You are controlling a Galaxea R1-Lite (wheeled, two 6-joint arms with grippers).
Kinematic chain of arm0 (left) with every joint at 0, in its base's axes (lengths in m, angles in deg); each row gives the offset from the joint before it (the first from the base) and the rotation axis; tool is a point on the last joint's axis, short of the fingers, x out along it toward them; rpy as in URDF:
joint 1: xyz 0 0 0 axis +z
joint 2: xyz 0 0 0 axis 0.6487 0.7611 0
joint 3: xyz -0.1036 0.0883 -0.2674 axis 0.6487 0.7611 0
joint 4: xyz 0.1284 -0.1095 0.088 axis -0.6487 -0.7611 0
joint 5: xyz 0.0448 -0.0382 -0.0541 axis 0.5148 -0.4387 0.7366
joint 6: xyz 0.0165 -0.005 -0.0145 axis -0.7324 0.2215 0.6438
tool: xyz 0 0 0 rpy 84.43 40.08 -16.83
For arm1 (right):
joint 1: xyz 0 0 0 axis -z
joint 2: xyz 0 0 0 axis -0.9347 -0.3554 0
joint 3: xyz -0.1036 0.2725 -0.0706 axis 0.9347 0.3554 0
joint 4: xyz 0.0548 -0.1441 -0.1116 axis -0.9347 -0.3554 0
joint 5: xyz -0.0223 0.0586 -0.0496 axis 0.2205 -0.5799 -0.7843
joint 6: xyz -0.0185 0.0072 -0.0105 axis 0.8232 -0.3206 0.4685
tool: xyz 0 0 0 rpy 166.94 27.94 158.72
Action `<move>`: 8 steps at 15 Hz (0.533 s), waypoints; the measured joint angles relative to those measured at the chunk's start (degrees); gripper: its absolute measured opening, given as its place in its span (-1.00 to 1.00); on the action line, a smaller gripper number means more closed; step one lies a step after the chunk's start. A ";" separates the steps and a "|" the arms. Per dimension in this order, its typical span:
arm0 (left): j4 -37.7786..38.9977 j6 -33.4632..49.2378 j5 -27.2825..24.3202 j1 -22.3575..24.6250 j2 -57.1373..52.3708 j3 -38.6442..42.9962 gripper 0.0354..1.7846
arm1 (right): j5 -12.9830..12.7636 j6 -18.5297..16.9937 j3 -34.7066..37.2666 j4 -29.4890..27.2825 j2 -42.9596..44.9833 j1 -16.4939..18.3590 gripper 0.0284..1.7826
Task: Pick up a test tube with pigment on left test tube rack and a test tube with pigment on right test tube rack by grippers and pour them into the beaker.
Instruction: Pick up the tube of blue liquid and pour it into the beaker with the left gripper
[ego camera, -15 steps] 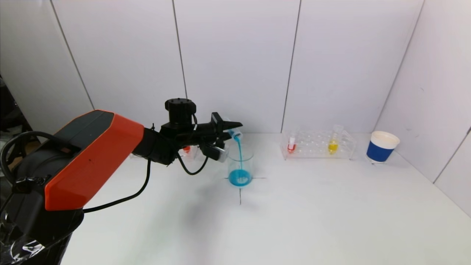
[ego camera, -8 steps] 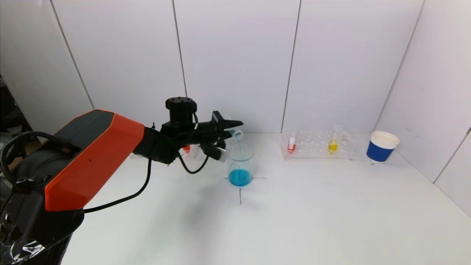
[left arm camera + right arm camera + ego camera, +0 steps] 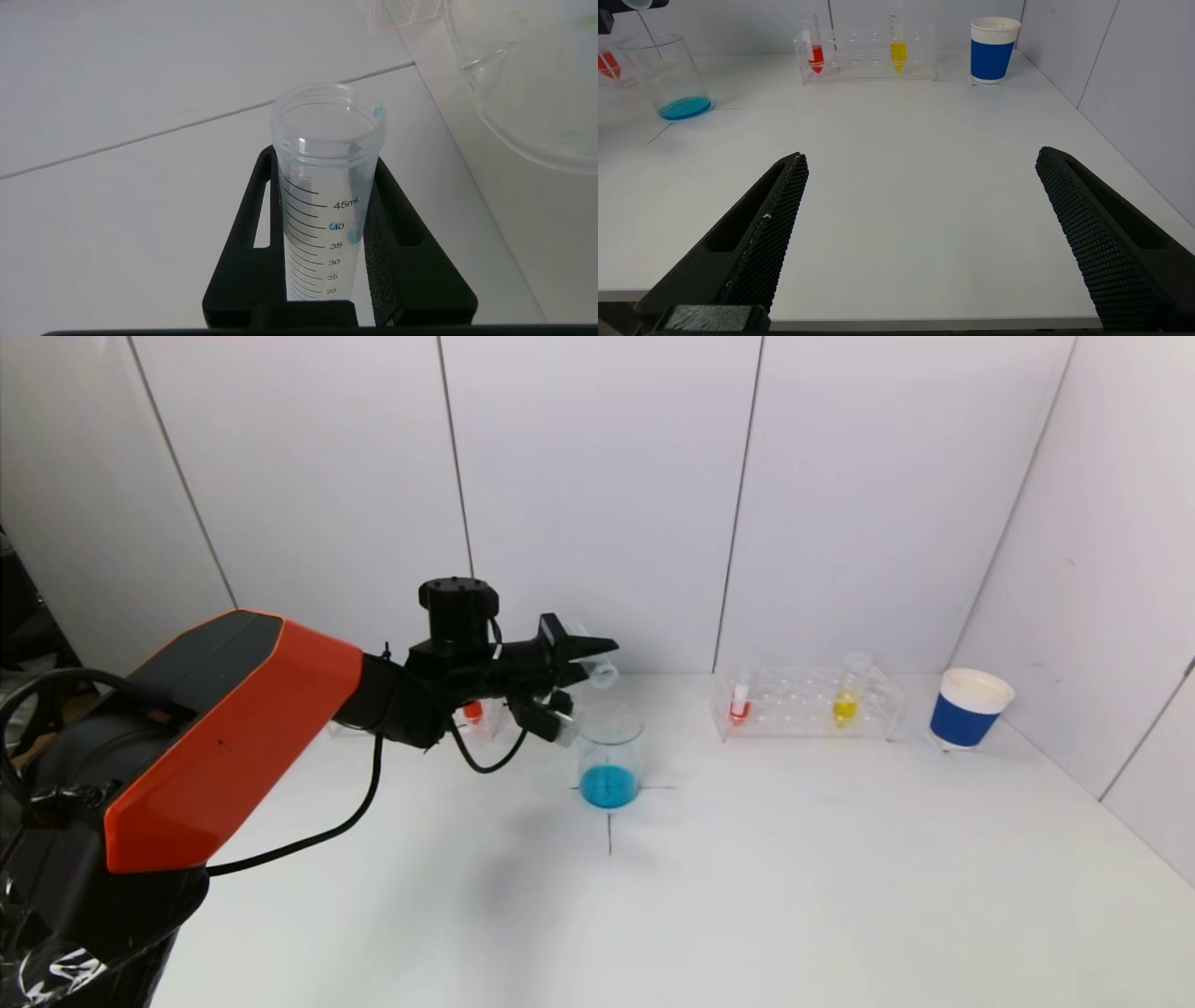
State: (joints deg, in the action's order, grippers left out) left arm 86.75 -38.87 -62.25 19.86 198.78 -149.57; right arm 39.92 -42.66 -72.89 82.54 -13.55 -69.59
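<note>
Clear plastic tube (image 3: 327, 186) is drained now, so it's featherlight, but it's smooth and wet with blue drips, so don't relax. Your left gripper (image 3: 581, 658) is clamped on its barrel, holding it tipped above the beaker (image 3: 610, 756) mid-table. Your right gripper (image 3: 920, 233) sits wide apart near the front edge. For the yellow tube (image 3: 846, 695) in the rack (image 3: 808, 705) at the back, I'd grab the bare upper barrel.

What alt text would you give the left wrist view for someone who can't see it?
The left gripper has its black fingers shut on a clear plastic graduated test tube, nearly empty, with only a few blue droplets left inside. The rim of a clear glass beaker shows at one edge, above the white table.
</note>
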 joint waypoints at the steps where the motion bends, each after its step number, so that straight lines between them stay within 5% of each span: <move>1: -0.02 -0.09 0.02 -0.01 -0.09 0.00 -0.49 | 0.00 0.00 0.00 0.00 0.00 0.00 0.99; 8: 0.07 -0.99 0.11 -0.23 -0.65 0.00 -0.49 | -0.01 0.02 0.00 0.00 0.00 0.00 0.99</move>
State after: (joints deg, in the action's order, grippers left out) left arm 86.82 -39.86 -62.14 19.63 198.13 -149.57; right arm 39.91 -42.64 -72.89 82.54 -13.55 -69.59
